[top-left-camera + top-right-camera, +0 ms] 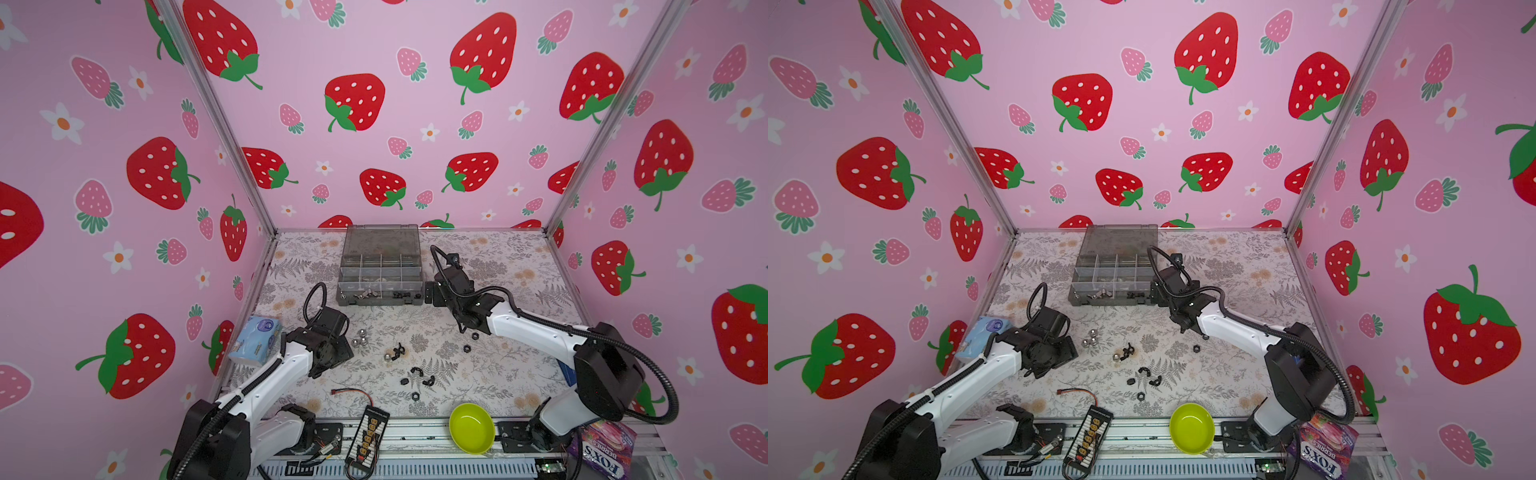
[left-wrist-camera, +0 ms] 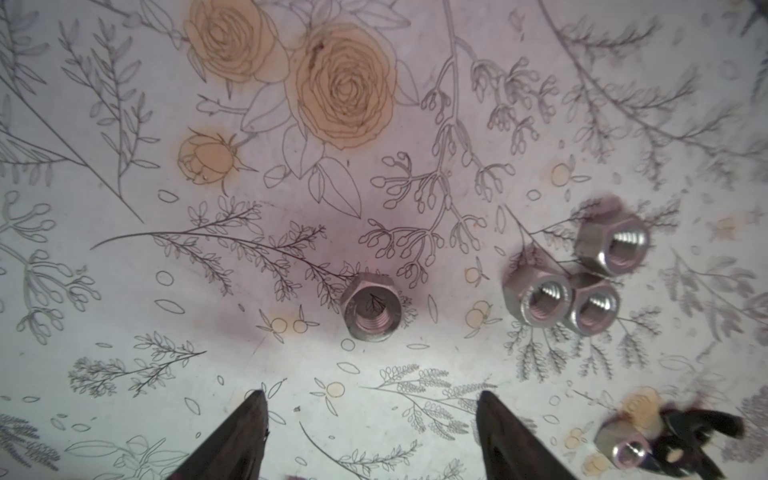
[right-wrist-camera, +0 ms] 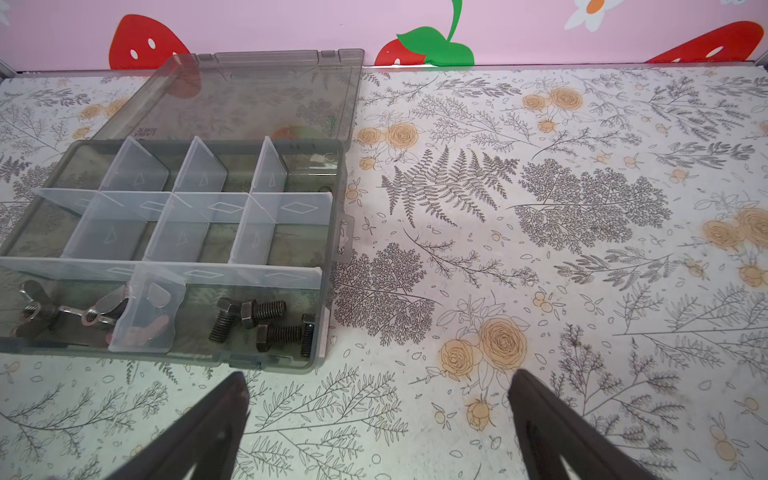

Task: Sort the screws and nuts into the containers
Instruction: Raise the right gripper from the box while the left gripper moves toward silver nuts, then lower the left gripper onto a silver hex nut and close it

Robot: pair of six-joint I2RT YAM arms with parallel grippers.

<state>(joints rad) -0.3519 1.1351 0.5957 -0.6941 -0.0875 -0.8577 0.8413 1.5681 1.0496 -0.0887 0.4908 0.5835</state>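
Note:
My left gripper (image 2: 370, 395) hovers open over the table, pointing down, with nothing between its fingers. A silver hex nut (image 2: 371, 307) lies just ahead of it, and three more silver nuts (image 2: 582, 286) cluster to one side. Black nuts (image 1: 414, 376) and a black winged nut (image 1: 399, 350) are scattered mid-table. My right gripper (image 3: 379, 376) stands open and empty beside the front right corner of the smoky-grey organizer with its containers (image 3: 338, 199). Several black screws (image 3: 266, 324) lie in its near corner compartment, and silver winged nuts (image 3: 62, 311) in the adjoining one.
The organizer (image 1: 374, 301) sits at the back centre with its lid open. A lime-green bowl (image 1: 471, 428), a charger board (image 1: 368, 436) and a red-and-black wire (image 1: 353, 392) lie near the front edge. A blue tissue pack (image 1: 255, 340) is at the left, a candy bag (image 1: 602, 449) front right.

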